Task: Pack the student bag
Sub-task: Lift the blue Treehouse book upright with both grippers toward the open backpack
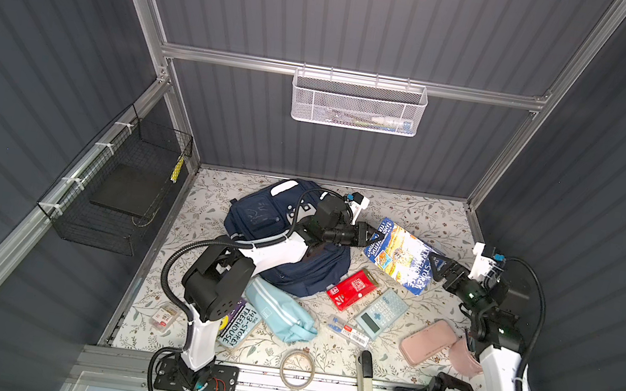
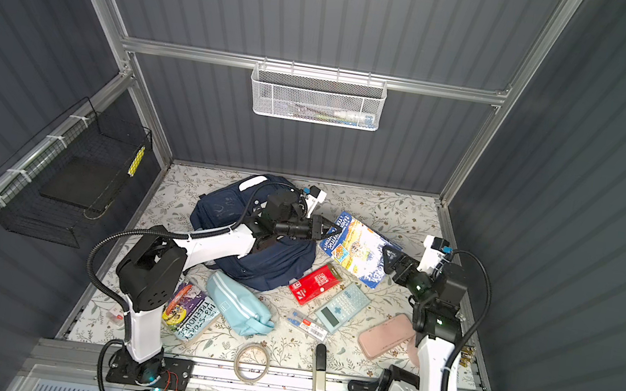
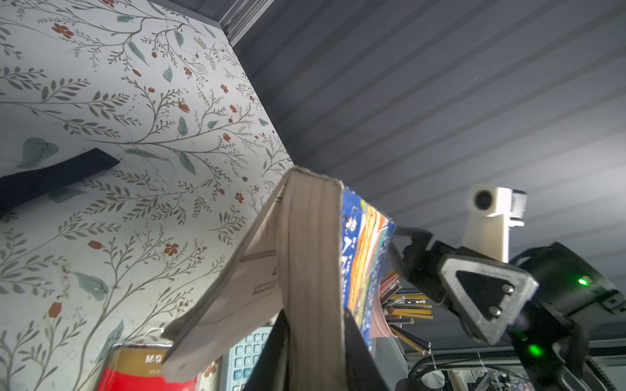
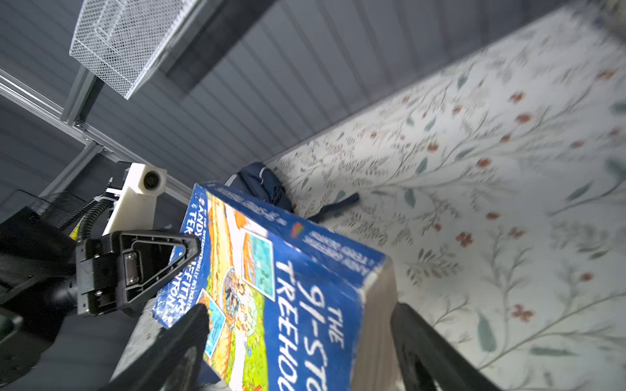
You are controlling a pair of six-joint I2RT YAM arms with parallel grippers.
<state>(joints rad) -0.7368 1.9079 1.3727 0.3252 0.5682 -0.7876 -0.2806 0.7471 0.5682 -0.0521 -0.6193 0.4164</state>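
The navy student bag [image 1: 257,217] [image 2: 217,207] lies at the back left of the floral table, under my left arm. A blue "91-Storey Treehouse" book [image 1: 399,255] [image 2: 358,249] is held off the table to its right. My left gripper [image 1: 374,237] [image 3: 315,325] is shut on the book's [image 3: 311,237] page block at the end nearest the bag, and one cover hangs loose. My right gripper [image 1: 435,265] [image 4: 299,315] is open at the book's [image 4: 288,270] other end. Its fingers stand apart on either side without pressing it.
In front of the book lie a red pack [image 1: 352,288], a calculator [image 1: 382,312], a pen pack [image 1: 350,330] and a pink pencil case [image 1: 428,342]. A light blue pouch [image 1: 277,313], a second book [image 1: 237,324] and a tape ring [image 1: 297,368] lie nearer the front. Wire baskets [image 1: 123,185] [image 1: 359,102] hang on the walls.
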